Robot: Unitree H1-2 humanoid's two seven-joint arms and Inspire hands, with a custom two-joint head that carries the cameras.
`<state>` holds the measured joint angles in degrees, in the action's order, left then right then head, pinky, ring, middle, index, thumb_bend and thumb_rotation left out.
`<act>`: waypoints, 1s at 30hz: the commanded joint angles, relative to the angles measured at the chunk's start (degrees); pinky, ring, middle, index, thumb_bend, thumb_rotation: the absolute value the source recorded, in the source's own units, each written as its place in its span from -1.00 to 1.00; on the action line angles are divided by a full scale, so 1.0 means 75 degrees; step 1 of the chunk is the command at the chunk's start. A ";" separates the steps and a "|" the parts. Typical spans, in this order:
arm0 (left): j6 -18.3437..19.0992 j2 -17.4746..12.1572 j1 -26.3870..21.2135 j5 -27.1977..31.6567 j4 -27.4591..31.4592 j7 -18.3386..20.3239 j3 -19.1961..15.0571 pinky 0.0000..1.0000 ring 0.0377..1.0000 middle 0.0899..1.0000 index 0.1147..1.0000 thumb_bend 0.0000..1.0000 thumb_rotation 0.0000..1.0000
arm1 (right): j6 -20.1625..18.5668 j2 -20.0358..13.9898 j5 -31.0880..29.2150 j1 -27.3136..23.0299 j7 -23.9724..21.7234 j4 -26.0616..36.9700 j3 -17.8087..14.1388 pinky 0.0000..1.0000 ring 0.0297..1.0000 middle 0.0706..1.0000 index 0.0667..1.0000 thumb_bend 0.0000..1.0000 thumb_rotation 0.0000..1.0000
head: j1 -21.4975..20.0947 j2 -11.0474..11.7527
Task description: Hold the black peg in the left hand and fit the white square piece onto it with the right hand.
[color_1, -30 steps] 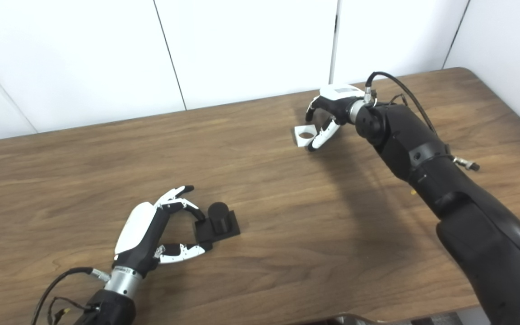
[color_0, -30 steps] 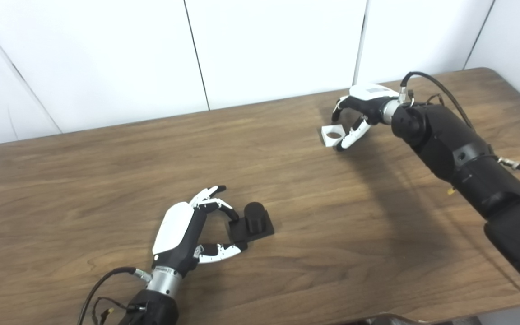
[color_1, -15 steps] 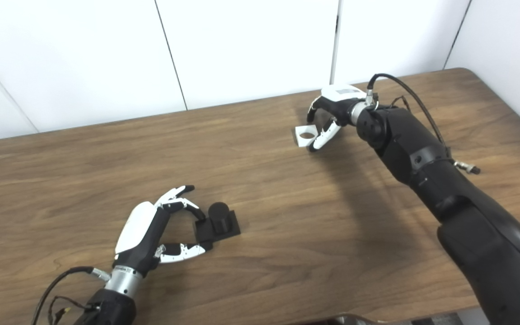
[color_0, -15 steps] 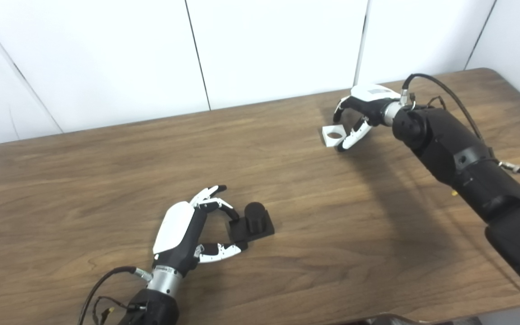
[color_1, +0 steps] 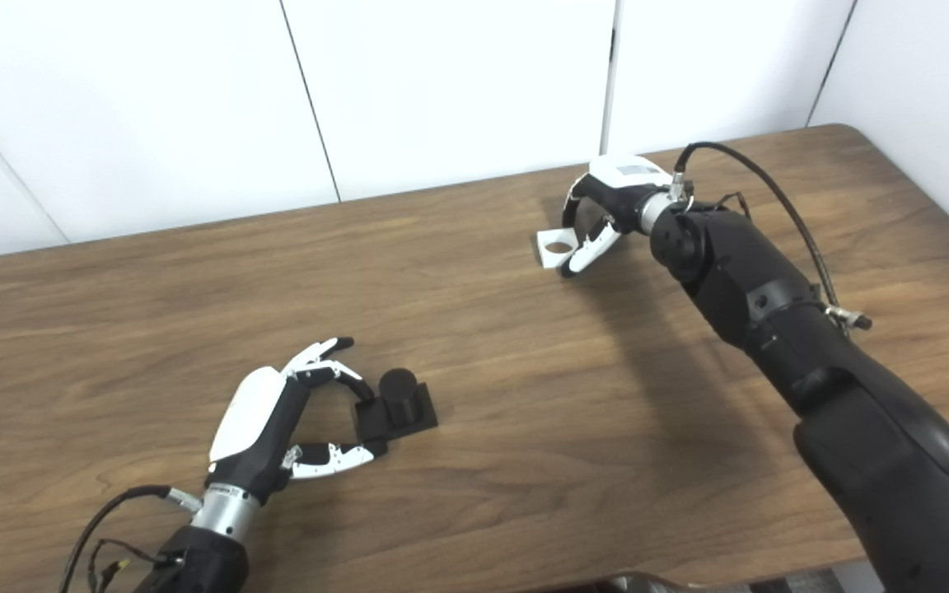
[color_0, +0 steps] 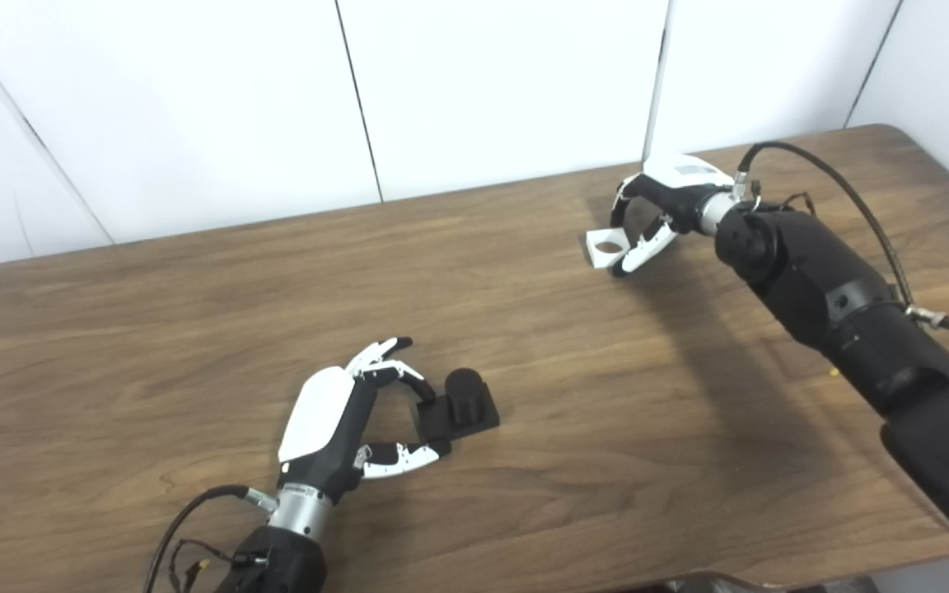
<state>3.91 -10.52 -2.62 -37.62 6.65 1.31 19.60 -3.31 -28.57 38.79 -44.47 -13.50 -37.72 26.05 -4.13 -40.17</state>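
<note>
The black peg [color_0: 460, 405], a short round stub on a square base, rests on the wooden table [color_0: 194, 313] at front centre. My left hand [color_0: 333, 422] lies just left of it, a fingertip and the thumb pinching the base's left corner. The white square piece [color_0: 606, 247], with a round hole through it, is at the back right of the table. My right hand [color_0: 662, 198] closes on it from the right. Its thumb presses the near edge and its curled fingers arch over the far edge. Whether the piece still touches the table is unclear.
White wall panels [color_0: 483, 82] stand right behind the table's far edge. The table's right corner [color_0: 895, 132] is close to my right arm. Bare wood lies between the peg and the white piece. A cable [color_0: 186, 515] loops at my left wrist.
My right forearm and elbow have swung slightly right and lower, and its cable has bulged wider to the right. The right hand and the white piece barely shifted. The left hand and the peg are unchanged.
</note>
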 commanded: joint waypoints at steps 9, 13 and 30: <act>0.0337 -0.0069 0.0046 -0.0159 -0.0027 0.0382 0.0015 0.57 0.85 0.78 -0.15 0.05 -0.85 | -0.0059 0.0707 -0.0020 0.0432 -0.0376 -0.0193 0.0388 0.86 0.89 0.80 0.23 0.42 -0.36 | 0.0012 -0.0028; 0.0282 -0.0064 0.0037 -0.0191 -0.0052 0.0349 0.0028 0.55 0.84 0.78 -0.15 0.05 -0.85 | -0.0030 0.0771 0.0023 0.0470 -0.0376 -0.0148 0.0447 0.85 0.88 0.79 0.24 0.42 -0.33 | 0.0054 -0.0045; 0.0258 -0.0036 0.0057 -0.0202 -0.0089 0.0316 0.0022 0.59 0.85 0.79 -0.15 0.05 -0.85 | -0.0068 0.0922 0.0092 0.0462 -0.0495 -0.0141 0.0616 0.83 0.86 0.80 0.32 0.45 -0.33 | 0.0063 -0.0062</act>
<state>4.28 -10.36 -2.68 -38.37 6.66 1.52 19.15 -4.61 -26.83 39.88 -44.72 -12.85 -37.81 27.14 -3.60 -40.61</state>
